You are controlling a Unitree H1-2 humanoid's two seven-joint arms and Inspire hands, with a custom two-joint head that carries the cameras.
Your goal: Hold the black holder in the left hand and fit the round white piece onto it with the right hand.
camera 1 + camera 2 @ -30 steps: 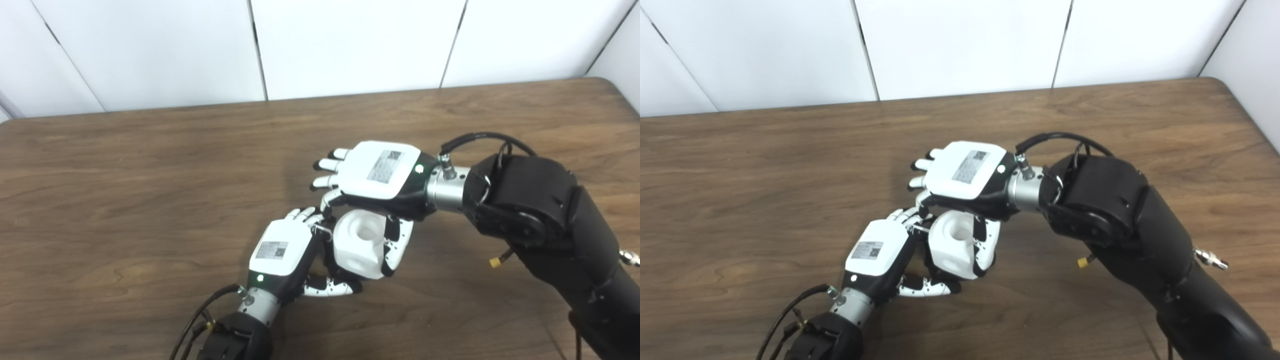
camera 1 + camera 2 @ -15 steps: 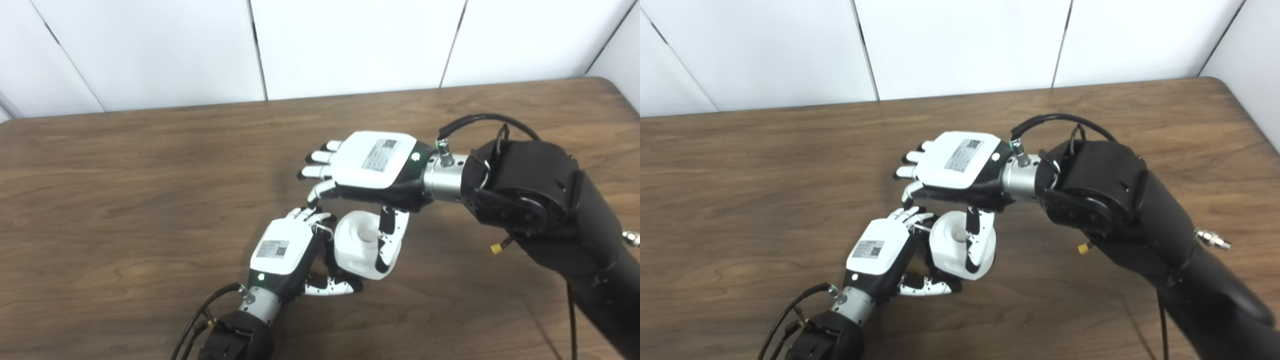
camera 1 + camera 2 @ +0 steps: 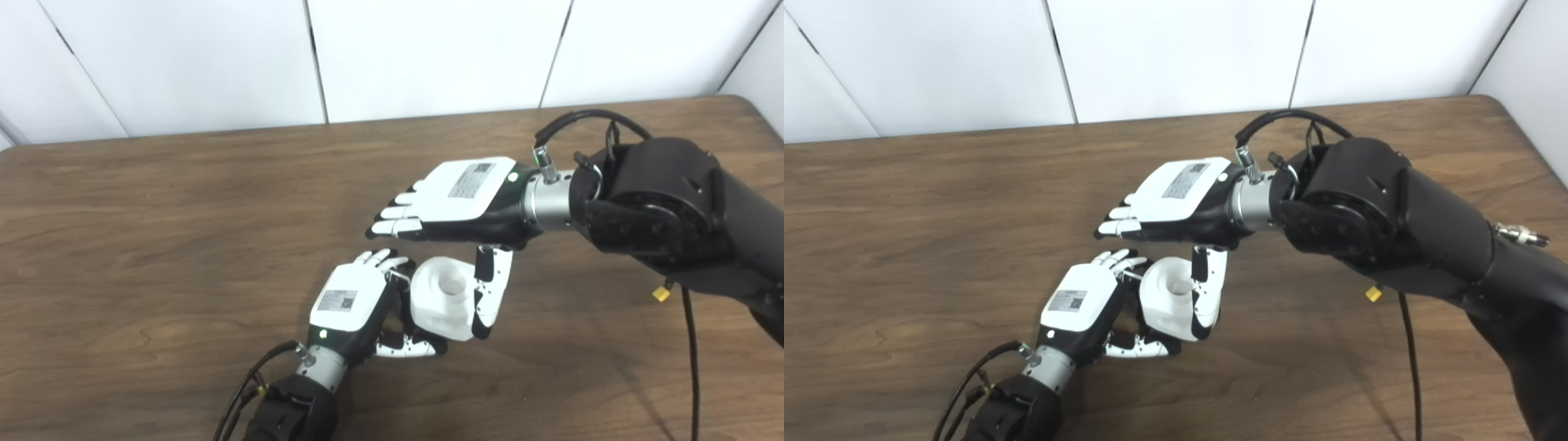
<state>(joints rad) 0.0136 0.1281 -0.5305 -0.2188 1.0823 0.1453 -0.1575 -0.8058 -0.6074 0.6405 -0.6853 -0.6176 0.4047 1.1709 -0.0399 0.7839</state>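
The left robot hand (image 3: pixel 352 300) is cupping the round white piece (image 3: pixel 442 298) against the tabletop (image 3: pixel 153 245), steadying it (black holder hidden), while the right robot hand (image 3: pixel 456 202) is hovering above, fingers spread, thumb resting beside it.

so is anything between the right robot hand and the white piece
Nothing visible stands between them. The right robot hand hovers just above the white piece, fingers flat and spread, with its thumb hanging down along the piece's right side. The left robot hand grips the piece from the left. The black holder is hidden.
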